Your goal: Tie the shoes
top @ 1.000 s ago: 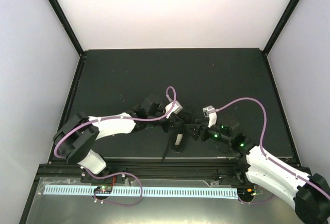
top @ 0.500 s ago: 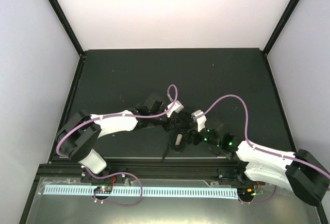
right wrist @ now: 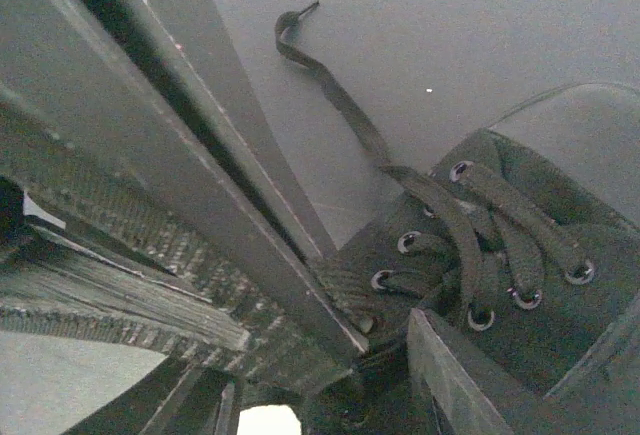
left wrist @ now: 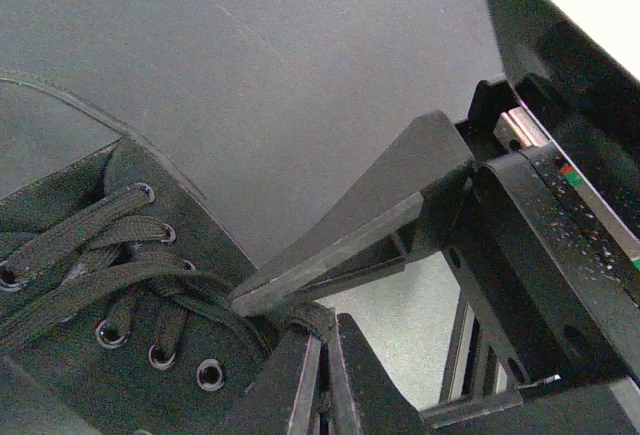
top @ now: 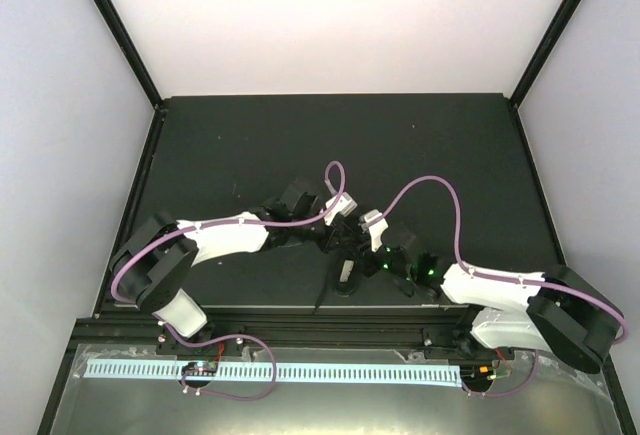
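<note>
The small black shoe point(top: 345, 277) lies on the dark mat near the front edge, its pale insole patch showing. It also shows in the left wrist view point(left wrist: 90, 295) and the right wrist view point(right wrist: 520, 255). My left gripper point(top: 337, 246) is at the shoe's laced part, and in its own view it point(left wrist: 325, 330) is shut on a loop of black lace point(left wrist: 312, 315). My right gripper point(top: 360, 258) reaches in from the right. In its own view it point(right wrist: 385, 345) is open, its fingers either side of the lace at the eyelets. A loose lace end point(right wrist: 330, 85) trails over the mat.
The dark mat point(top: 250, 145) covers the table between white walls. A black rail point(top: 330, 330) and a metal shelf with a white slotted strip point(top: 300, 372) run along the front. Purple cables point(top: 440, 195) arch over both arms.
My right arm has swung left and brought its gripper further in at the shoe beside the left gripper. My left gripper has stayed at the laces.
</note>
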Controlling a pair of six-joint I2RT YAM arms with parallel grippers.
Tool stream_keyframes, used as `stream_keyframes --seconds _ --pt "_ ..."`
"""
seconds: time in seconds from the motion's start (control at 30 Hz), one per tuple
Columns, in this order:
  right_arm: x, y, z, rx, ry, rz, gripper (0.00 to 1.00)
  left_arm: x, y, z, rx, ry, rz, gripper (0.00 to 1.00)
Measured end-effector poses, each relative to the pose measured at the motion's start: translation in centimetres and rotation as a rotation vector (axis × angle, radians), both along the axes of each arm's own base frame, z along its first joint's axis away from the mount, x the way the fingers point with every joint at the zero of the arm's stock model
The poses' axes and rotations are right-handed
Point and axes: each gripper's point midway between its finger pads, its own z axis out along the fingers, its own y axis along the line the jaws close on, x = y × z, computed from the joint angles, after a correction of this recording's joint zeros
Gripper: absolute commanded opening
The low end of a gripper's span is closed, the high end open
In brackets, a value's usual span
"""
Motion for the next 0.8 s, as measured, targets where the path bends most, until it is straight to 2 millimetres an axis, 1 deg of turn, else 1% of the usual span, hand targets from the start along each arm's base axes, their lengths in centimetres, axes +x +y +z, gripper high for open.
stream_keyframes --seconds 0.13,0.3,0.33,0.37,0.4,0.43,0.47,0.53,0.57,0.63,0.7,0.77,0.8 --pt "0.2 0.0 -0.2 -0.007 -0.003 -0.011 0.23 0.3 -0.1 -0.1 0.002 -0.001 0.008 0.02" --pt "0.5 -0.2 -0.2 -0.006 -0.006 -0.047 0.02 0.7 -0.3 0.2 -0.004 -0.008 0.021 0.02" --pt "0.6 -0.3 -0.2 -0.004 -0.003 -0.054 0.02 0.8 -0.3 0.2 -0.005 -0.010 0.023 0.04" --pt "0.6 -0.3 -0.2 -0.004 -0.002 -0.059 0.02 0.8 -0.3 0.2 -0.005 -0.011 0.024 0.08" --pt "0.7 -0.5 -0.2 -0.003 0.000 -0.070 0.02 0.9 -0.2 0.2 -0.005 -0.011 0.025 0.16" --pt "0.7 -0.6 -0.3 -0.004 0.000 -0.076 0.02 0.9 -0.2 0.2 -0.005 -0.011 0.026 0.26" --pt "0.7 -0.6 -0.3 -0.003 0.002 -0.080 0.02 0.9 -0.2 0.2 -0.004 -0.013 0.027 0.33" --pt "0.6 -0.9 -0.5 -0.002 0.005 -0.087 0.02 1.2 -0.1 0.1 0.004 -0.016 0.040 0.47" --pt "0.6 -1.0 -0.5 -0.002 0.007 -0.091 0.02 1.3 0.0 0.0 0.012 -0.017 0.050 0.52" --pt "0.6 -1.1 -0.4 0.004 0.004 -0.102 0.02 1.5 0.4 -0.2 0.031 -0.021 0.073 0.57" --pt "0.8 -1.1 0.0 0.018 -0.005 -0.113 0.02 1.6 1.4 -0.5 0.053 -0.023 0.115 0.59" --pt "1.0 -1.2 0.2 0.027 -0.012 -0.120 0.02 2.0 3.1 -1.0 0.082 -0.023 0.184 0.59" --pt "1.0 -1.2 0.3 0.028 -0.014 -0.124 0.02 2.6 4.3 -1.5 0.105 -0.019 0.243 0.59"
